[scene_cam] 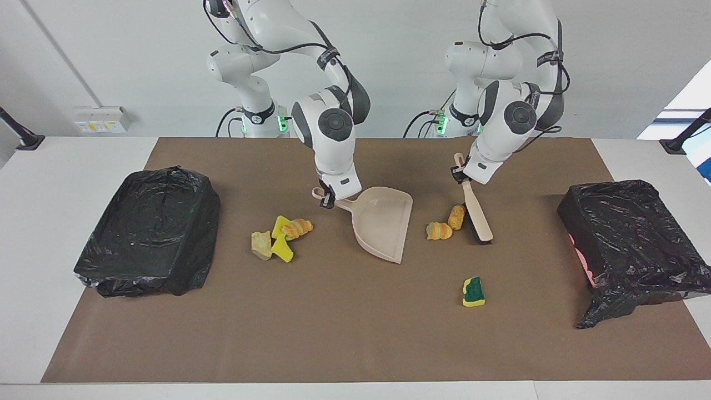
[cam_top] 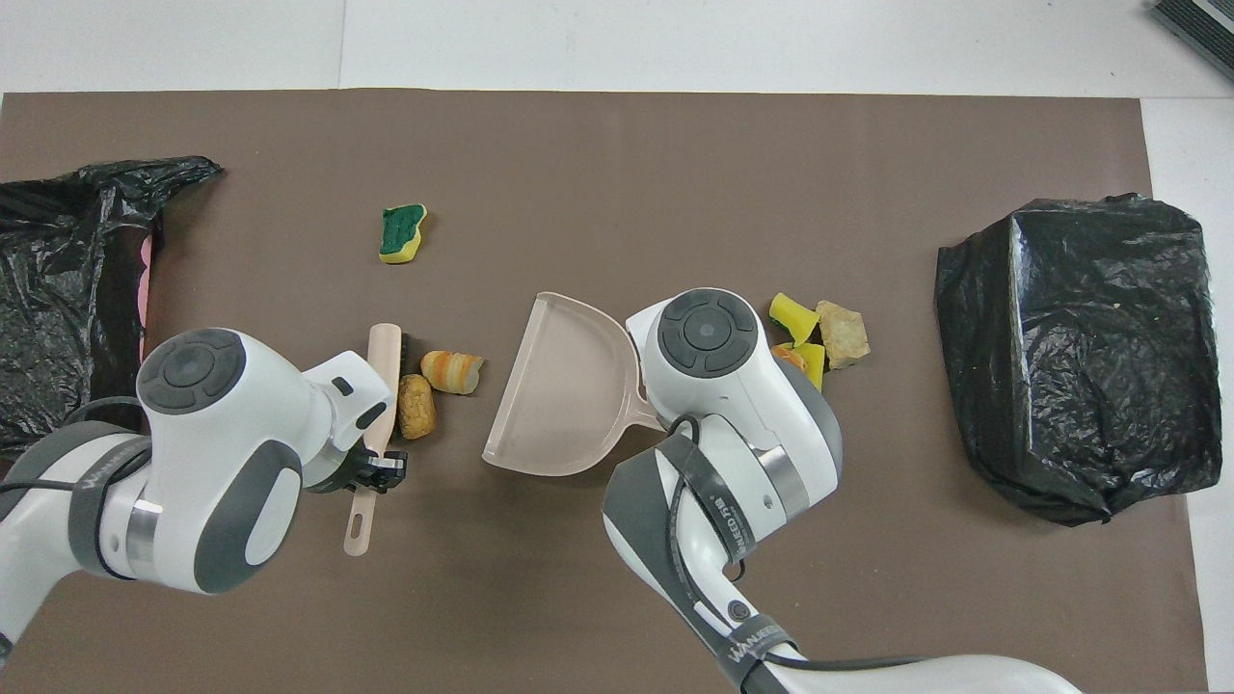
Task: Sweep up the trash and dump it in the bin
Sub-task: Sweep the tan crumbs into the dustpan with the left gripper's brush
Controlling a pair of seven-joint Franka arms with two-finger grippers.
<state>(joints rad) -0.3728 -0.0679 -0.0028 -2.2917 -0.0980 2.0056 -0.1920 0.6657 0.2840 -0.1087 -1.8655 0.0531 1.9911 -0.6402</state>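
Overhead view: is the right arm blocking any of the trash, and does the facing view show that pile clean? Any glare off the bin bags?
Overhead view: the right arm hides part of the pile beside the dustpan. Facing view: that pile shows whole, soft shadows only. Both views: the bin bags carry small shiny wrinkles, no washed-out glare.

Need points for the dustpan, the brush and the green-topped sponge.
dustpan (scene_cam: 383,225): facing view, on the bare floor of the pan.
brush (scene_cam: 479,218): facing view, on the beige back of the head.
green-topped sponge (cam_top: 403,231): overhead view, on its green top face.
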